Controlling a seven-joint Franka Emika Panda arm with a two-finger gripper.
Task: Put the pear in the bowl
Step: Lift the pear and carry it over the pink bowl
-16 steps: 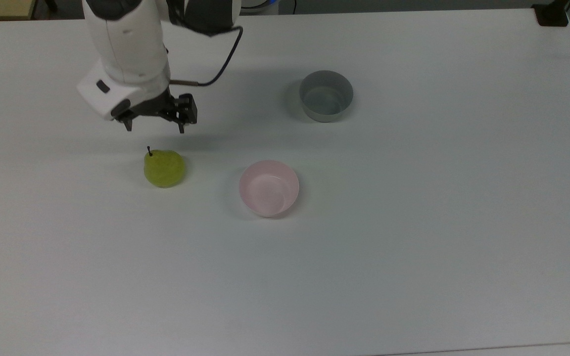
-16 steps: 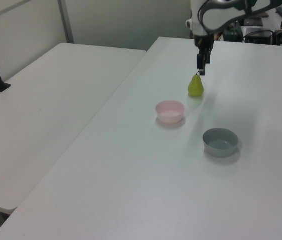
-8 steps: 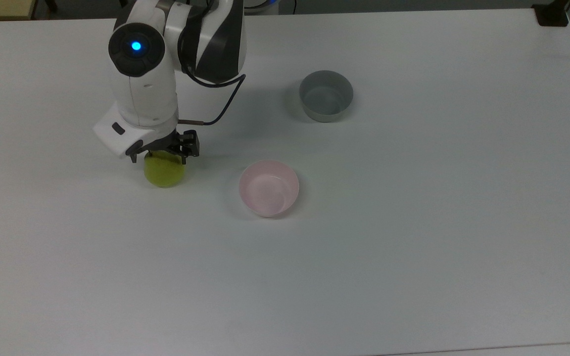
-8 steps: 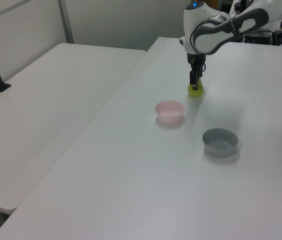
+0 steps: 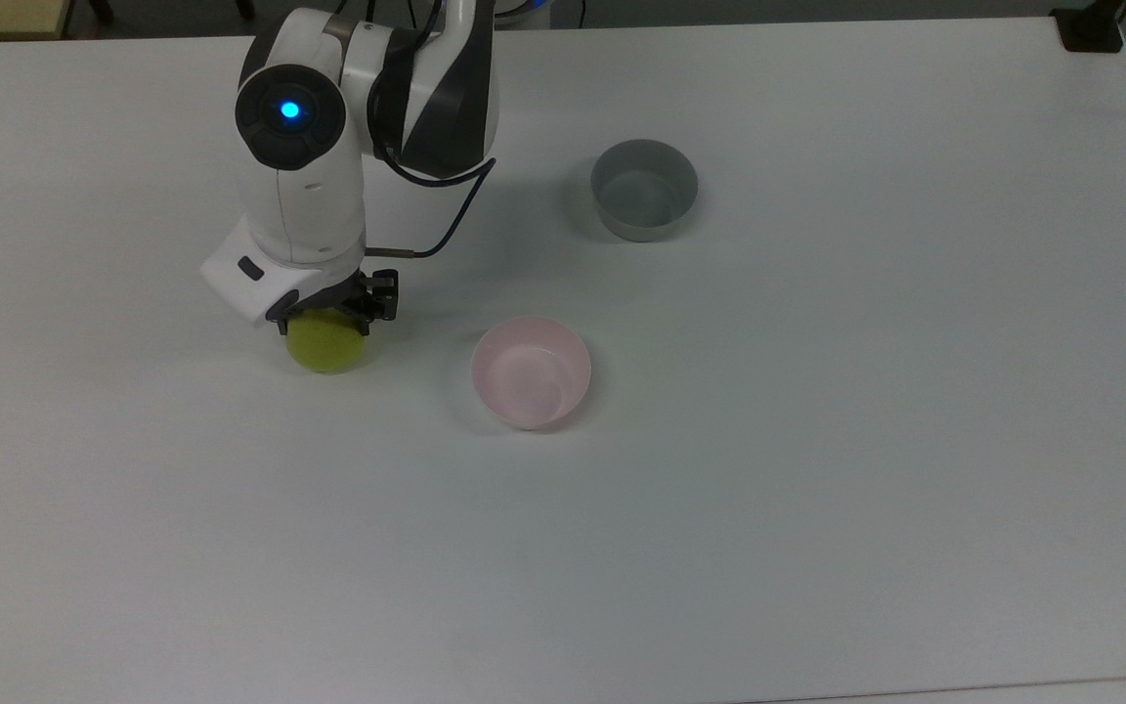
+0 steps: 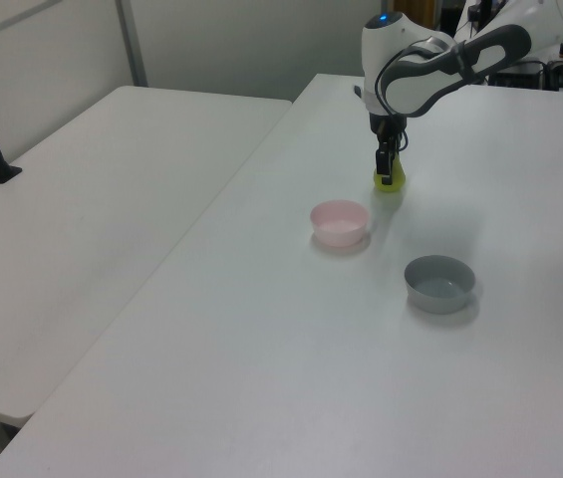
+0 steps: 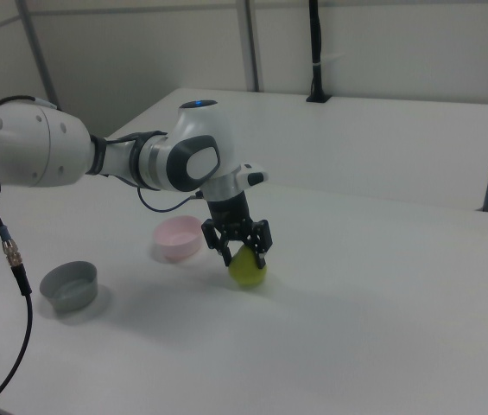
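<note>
The gripper (image 7: 244,252) is down over the top of the pear (image 7: 248,272), its two fingers spread and straddling the fruit's upper part, one on each side; they are still wide apart, but they have closed onto the pear and are already pinching it. The pear sits on the white table (image 5: 817,508) directly beneath the tool, its plump lower half showing below the fingers in the top view (image 5: 326,347). Coming at it from above makes sense: the narrower neck gives the fingers a place to close without pushing the fruit sideways. The pink bowl (image 5: 531,372) stands near the tool, to the top view's right of it and apart from the pear, open side up, so a short lift and sideways carry should reach it. The grey bowl (image 5: 644,189) lies further from the tool, beyond the pink one, and is not the target. The step in hand appears to be the grasp.
</note>
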